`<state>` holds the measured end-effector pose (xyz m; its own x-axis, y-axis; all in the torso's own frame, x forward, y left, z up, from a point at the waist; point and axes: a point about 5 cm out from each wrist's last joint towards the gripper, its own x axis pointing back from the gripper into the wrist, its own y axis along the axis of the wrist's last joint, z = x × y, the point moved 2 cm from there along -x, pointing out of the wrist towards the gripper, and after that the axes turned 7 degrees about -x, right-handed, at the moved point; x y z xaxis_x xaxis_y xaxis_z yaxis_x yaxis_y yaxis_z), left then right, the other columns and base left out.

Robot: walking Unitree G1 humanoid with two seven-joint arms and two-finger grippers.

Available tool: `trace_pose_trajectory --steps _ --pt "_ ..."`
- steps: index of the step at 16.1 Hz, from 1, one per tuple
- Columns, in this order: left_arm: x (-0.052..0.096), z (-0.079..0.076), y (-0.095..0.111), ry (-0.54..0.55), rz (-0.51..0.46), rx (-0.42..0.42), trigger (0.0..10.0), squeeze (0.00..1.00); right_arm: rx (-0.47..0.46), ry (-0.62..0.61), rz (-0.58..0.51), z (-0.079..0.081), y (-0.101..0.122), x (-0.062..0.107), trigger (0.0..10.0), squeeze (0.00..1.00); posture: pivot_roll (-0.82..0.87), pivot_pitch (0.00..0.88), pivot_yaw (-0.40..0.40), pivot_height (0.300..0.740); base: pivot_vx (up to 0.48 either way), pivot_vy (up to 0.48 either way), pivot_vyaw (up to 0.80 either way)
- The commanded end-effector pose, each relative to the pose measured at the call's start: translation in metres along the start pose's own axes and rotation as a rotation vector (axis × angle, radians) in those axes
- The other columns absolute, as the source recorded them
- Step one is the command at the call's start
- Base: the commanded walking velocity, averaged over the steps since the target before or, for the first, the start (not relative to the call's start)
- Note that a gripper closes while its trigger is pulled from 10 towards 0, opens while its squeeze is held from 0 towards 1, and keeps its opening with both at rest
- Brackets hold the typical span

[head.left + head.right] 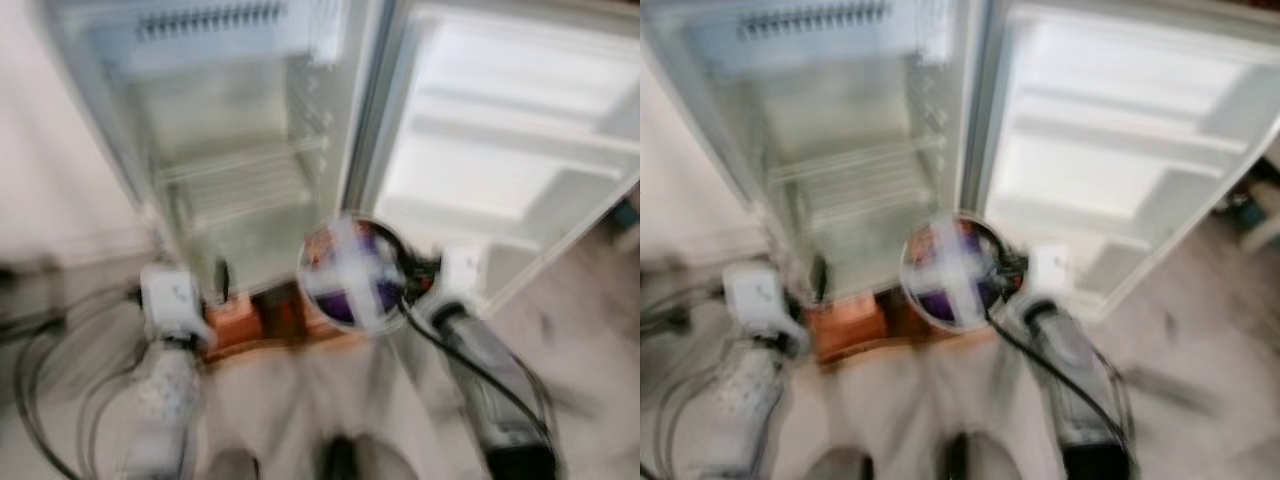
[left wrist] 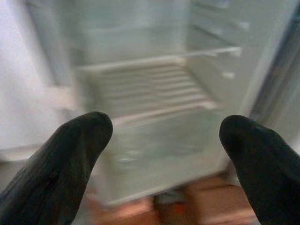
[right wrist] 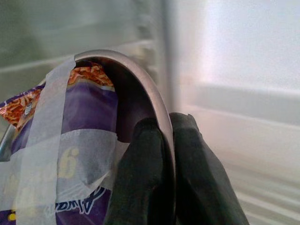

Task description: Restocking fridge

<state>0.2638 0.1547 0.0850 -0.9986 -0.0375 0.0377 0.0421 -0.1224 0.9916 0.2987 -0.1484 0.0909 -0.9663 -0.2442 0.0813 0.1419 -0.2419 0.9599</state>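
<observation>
Right gripper (image 3: 166, 154) fingers (image 3: 140, 178) pinched tight on the rim of a round metal bowl (image 3: 136, 89); one finger inside the rim, one outside; the bowl holds a purple and orange noodle packet (image 3: 70, 140) strapped in with crossed strips of pale tape (image 3: 51, 122); in the head views the bowl (image 1: 352, 272) hangs at centre, in front of the lower edge of the open white fridge (image 1: 240, 150), roughly at 12 o'clock from the robot's body; left gripper (image 2: 164, 136) fingers (image 2: 65, 154) spread wide, holding nothing, pointed at the fridge's white wire shelf (image 2: 150, 89); left arm (image 1: 168, 330) at about 10 o'clock, right arm (image 1: 480, 370) at about 2 o'clock; fridge door (image 1: 510, 140) swung open at 1 o'clock, with white door shelves; brown wooden block (image 1: 240, 318) low at the fridge base between the arms; black cables (image 1: 40, 370) hanging from the left arm at 9 o'clock; heavy motion blur in the head views.
</observation>
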Motion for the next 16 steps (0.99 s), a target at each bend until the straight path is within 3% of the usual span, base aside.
trace_pose_trajectory --steps 1,3,8,16 --pt "0.0009 0.0096 0.001 0.028 0.003 -0.007 10.0 0.0 -0.001 0.01 -0.036 0.0037 0.0083 -0.0013 10.0 0.0 0.16 0.158 -0.075 0.74 0.334 0.345 0.0" --pt "0.0017 0.0095 0.0009 0.03 0.0 -0.003 10.0 0.0 0.0 0.022 -0.026 0.006 0.0062 -0.0006 10.0 0.0 0.16 0.159 -0.074 0.74 0.307 0.371 0.0" --pt "0.0019 0.0085 -0.0004 0.042 0.017 -0.005 10.0 0.0 -0.001 0.06 -0.016 0.0096 0.0045 0.0002 10.0 0.0 0.16 0.161 -0.075 0.74 0.0 0.0 0.0" --pt "0.0021 0.009 -0.0017 0.048 0.04 -0.009 10.0 0.0 0.003 0.086 -0.02 0.0119 0.0066 0.0001 10.0 0.0 0.16 0.17 -0.08 0.74 0.0 0.0 0.69"
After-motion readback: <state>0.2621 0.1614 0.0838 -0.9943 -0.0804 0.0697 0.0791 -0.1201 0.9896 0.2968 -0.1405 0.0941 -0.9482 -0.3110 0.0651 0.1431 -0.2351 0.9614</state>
